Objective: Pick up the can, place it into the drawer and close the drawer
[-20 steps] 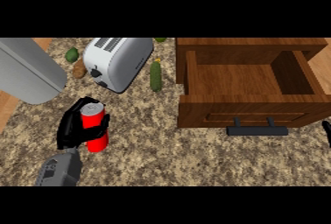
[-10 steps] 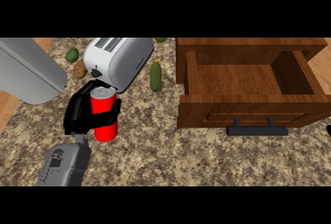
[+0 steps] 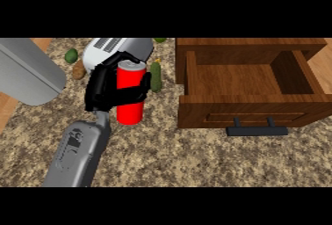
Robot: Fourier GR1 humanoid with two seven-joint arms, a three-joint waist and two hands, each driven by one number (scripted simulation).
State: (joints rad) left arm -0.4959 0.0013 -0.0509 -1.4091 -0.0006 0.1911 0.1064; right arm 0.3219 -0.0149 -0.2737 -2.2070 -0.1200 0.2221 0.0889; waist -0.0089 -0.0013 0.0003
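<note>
— Head view: where's the can (image 3: 130, 94)?
— Left of the open drawer (image 3: 250, 79), upright, above the counter (image 3: 194, 154), near the toaster (image 3: 120, 47).
— And the left hand (image 3: 103, 88)?
— Curled around the can, pinching it.

You are seeing no readable text, label, brand, number or sign anywhere: the red can (image 3: 130, 94) is showing a plain side, and the drawer (image 3: 250, 112) front is showing none.

Steep head view over counter (image 3: 194, 158)
</note>
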